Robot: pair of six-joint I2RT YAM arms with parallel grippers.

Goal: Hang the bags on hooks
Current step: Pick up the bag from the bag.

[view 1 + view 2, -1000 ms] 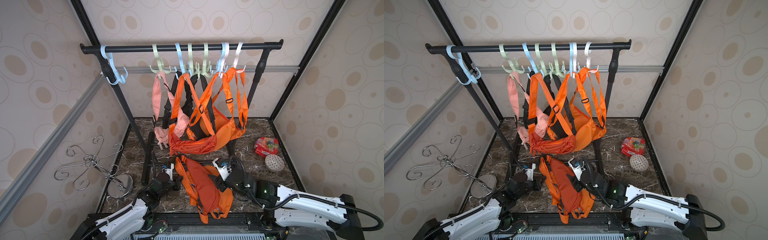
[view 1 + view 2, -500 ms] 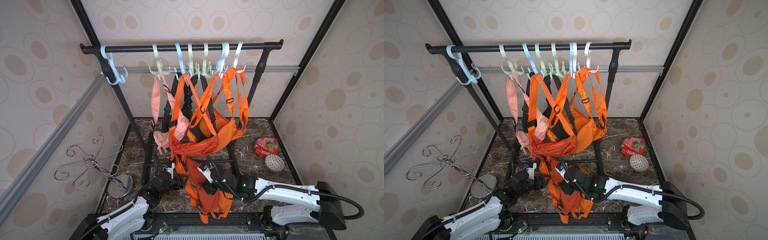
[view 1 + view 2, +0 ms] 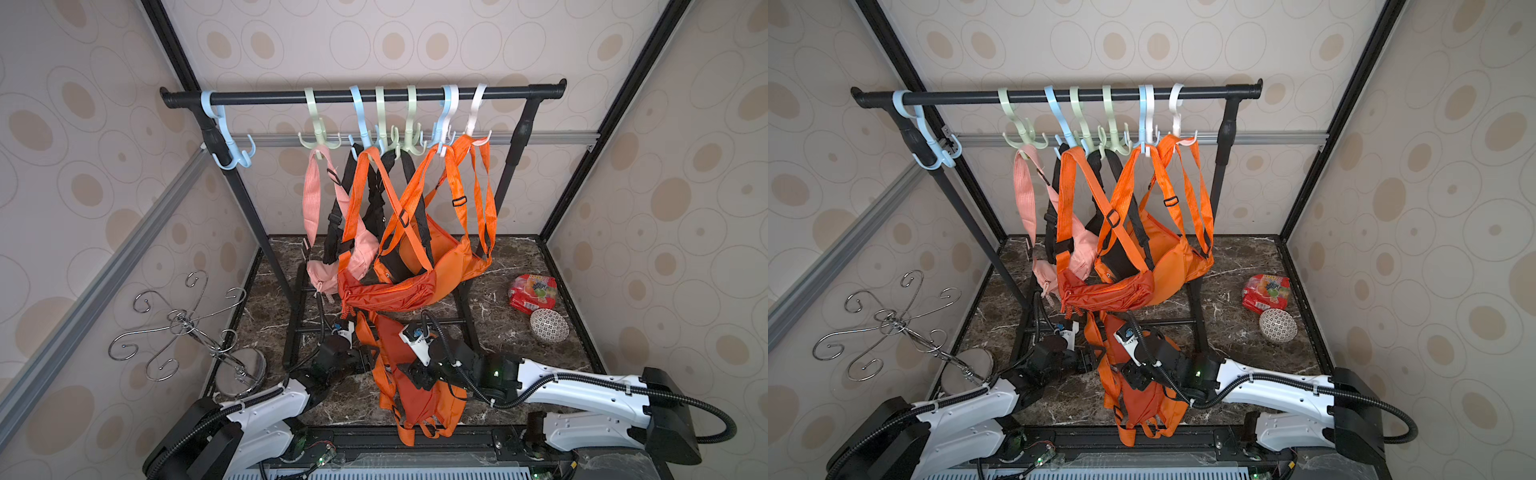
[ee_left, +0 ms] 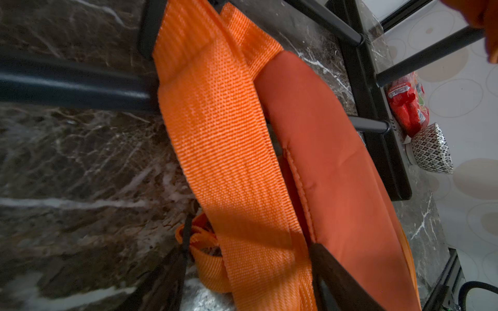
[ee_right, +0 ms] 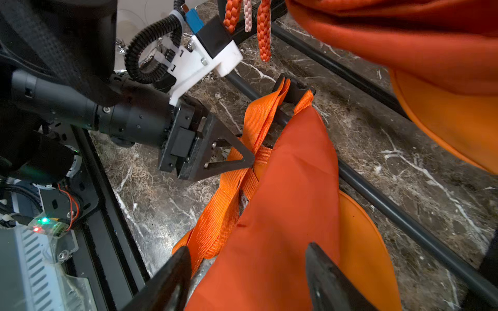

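The orange bag (image 5: 291, 188) is looking like smooth matt cloth, its strap (image 4: 223, 150) showing coarse woven webbing, marble tabletop (image 4: 67, 161) gleaming glossy.

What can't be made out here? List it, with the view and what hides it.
- Both top views: black bag mostly behind the hanging orange bags.
- Left wrist view: left gripper fingers dark, cut by the edge; strap covers the gap.
- Both top views: snack packet print too small.
- Both top views: loose orange bag middle under the right gripper.
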